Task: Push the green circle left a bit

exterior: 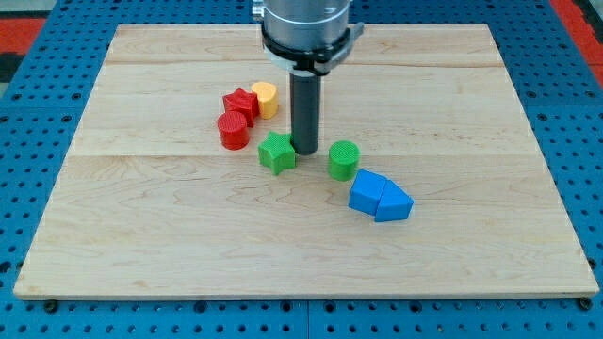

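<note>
The green circle (344, 159) is a short green cylinder standing on the wooden board (170, 235) right of centre. My tip (304, 151) rests on the board just to the circle's left, with a small gap between them. A green star (277, 153) lies right beside my tip on its left, nearly touching it. The dark rod rises from the tip to the arm's grey end at the view's top.
A red star (241, 101), a red cylinder (233, 130) and a yellow block (265, 98) cluster up-left of my tip. Two blue blocks (380, 198) lie together below-right of the green circle. A blue pegboard (28, 141) surrounds the board.
</note>
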Robot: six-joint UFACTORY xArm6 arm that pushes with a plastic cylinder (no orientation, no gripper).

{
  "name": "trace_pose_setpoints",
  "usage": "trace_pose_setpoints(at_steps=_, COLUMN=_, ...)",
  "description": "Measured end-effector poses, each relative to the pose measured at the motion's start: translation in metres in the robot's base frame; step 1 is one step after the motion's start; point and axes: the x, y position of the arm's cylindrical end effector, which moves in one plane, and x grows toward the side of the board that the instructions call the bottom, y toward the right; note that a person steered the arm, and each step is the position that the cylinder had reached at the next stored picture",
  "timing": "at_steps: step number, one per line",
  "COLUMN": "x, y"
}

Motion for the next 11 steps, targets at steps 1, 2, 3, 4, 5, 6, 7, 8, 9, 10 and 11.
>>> trace_pose_setpoints(at_steps=1, x=-0.022, y=-0.010)
trace_pose_setpoints(at_steps=2, x=-0.012, y=-0.010)
trace_pose_setpoints(at_steps=3, x=0.001, y=0.000)
trace_pose_setpoints(at_steps=4, x=-0.001, y=0.016)
trace_pose_setpoints(at_steps=5, x=-0.004, y=0.048)
trace_pose_setpoints(at_steps=6, x=0.000, y=0.098)
trace_pose_setpoints(at_steps=7, x=0.018, y=0.118)
trace_pose_setpoints(at_steps=8, x=0.040, y=0.101)
trace_pose_setpoints(at_steps=9, x=0.043, y=0.076)
trace_pose_setpoints(at_steps=10, x=0.043, y=0.074)
trace_pose_setpoints(at_steps=11, x=0.043, y=0.074)
